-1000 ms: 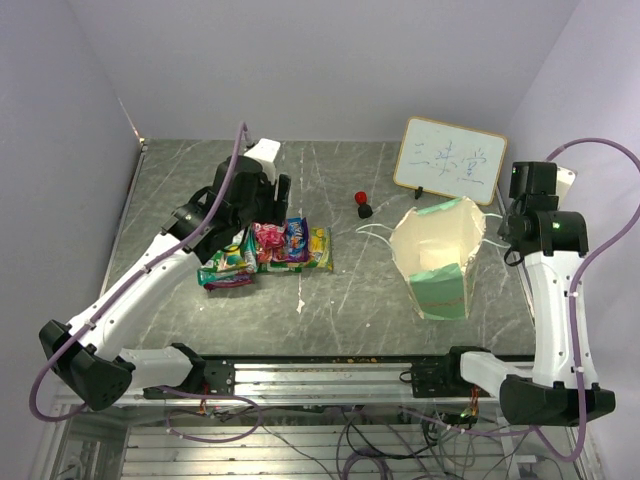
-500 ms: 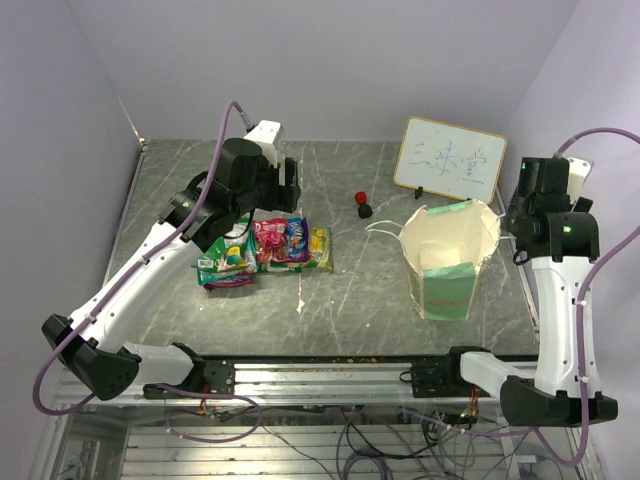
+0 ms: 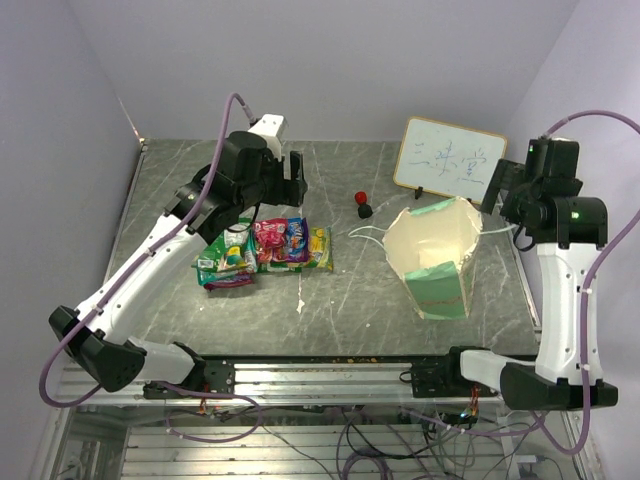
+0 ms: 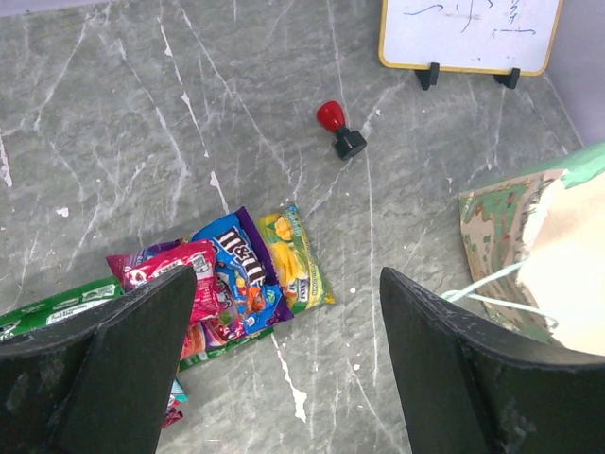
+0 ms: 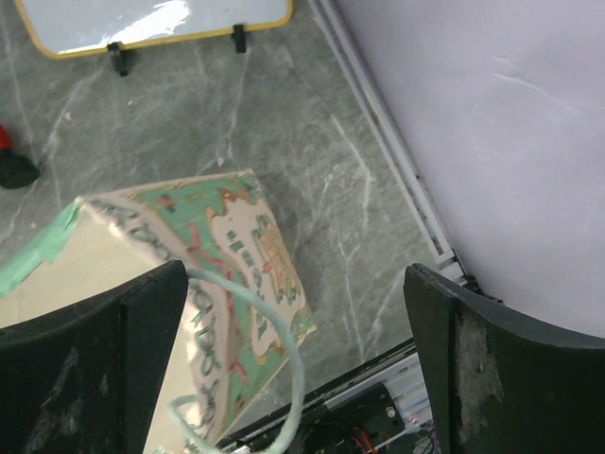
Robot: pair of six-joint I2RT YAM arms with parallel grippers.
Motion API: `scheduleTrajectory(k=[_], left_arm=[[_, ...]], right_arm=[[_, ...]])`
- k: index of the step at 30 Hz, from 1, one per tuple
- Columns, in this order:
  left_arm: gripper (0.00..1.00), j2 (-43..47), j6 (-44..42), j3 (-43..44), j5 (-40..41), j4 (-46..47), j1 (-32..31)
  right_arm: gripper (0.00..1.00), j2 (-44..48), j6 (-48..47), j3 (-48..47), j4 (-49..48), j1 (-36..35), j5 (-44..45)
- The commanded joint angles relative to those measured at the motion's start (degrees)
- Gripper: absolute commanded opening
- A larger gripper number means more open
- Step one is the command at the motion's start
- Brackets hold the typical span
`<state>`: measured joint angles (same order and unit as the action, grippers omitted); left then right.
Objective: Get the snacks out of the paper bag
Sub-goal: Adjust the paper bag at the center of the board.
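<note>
Several snacks [image 3: 268,248] lie in a loose pile on the grey table, left of centre; the left wrist view shows the same snacks [image 4: 227,274] as pink, blue, yellow-green and green packets. My left gripper [image 3: 292,178] hangs open above the pile's far side, holding nothing [image 4: 284,276]. The paper bag [image 3: 436,256] stands upright at the right with its mouth open and its tan inside showing. My right gripper [image 3: 498,190] is open just above the bag's far right rim. In the right wrist view a loose cord handle [image 5: 301,378] loops between its spread fingers [image 5: 295,274].
A white board with writing [image 3: 449,160] stands at the back right. A small red-and-black knob [image 3: 362,204] sits between the snacks and the bag. The arms' rail [image 3: 330,375] runs along the near edge. Purple walls close the left and right sides.
My right gripper has opened, let go of the bag's cord handle and risen toward the back. The bag's mouth has changed shape. My left gripper has risen higher above the snack pile, toward the back right.
</note>
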<state>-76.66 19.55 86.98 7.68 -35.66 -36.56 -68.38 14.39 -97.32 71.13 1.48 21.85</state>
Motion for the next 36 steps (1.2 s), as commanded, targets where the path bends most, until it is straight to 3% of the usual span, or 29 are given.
scheduleTrajectory(k=[1, 6, 10, 13, 18, 22, 25, 28, 31, 36], left_arm=[[0.9, -0.21, 1.18, 4.64, -0.42, -0.44, 0.35], [0.9, -1.09, 1.89, 6.13, -1.24, -0.43, 0.34], [0.92, -1.37, 4.27, 4.49, -3.53, 0.51, 0.34], [0.92, -1.08, 6.54, 2.65, -6.18, 2.25, 0.35], [0.95, -4.75, 14.63, -3.92, -21.65, 12.24, 0.37], [1.0, -10.71, 28.18, -14.86, -34.85, 30.98, -1.39], [0.99, -16.93, 28.64, -17.22, -33.53, 35.48, -5.21], [1.0, -21.75, 24.76, -11.18, -31.16, 28.72, -7.7], [1.0, -21.08, 22.43, -10.19, -27.82, 27.32, -8.46], [0.96, -19.8, 22.95, -10.93, -29.69, 26.59, -8.53]], right_arm=[[1.0, 0.15, 1.98, -4.54, 1.87, -0.1, 6.06], [1.0, 1.23, 0.91, -4.84, -0.25, -0.14, 6.87], [1.0, 2.38, -0.45, 1.04, -1.83, -0.11, -0.69], [1.0, 2.51, 1.44, 2.83, -0.1, -0.15, -0.22], [0.98, 3.65, 0.08, 3.19, -1.43, -0.14, -3.54], [0.97, 3.34, 0.89, 4.31, 0.08, -0.11, -2.92], [0.96, 4.8, 0.65, 3.74, -1.52, -0.12, -6.02], [0.96, 5.03, -0.21, 1.05, -1.63, -0.08, -8.24], [0.96, 6.04, -1.81, 0.5, -3.32, -0.13, -12.37], [0.91, 8.56, -4.1, 6.34, -9.83, -0.44, -33.14]])
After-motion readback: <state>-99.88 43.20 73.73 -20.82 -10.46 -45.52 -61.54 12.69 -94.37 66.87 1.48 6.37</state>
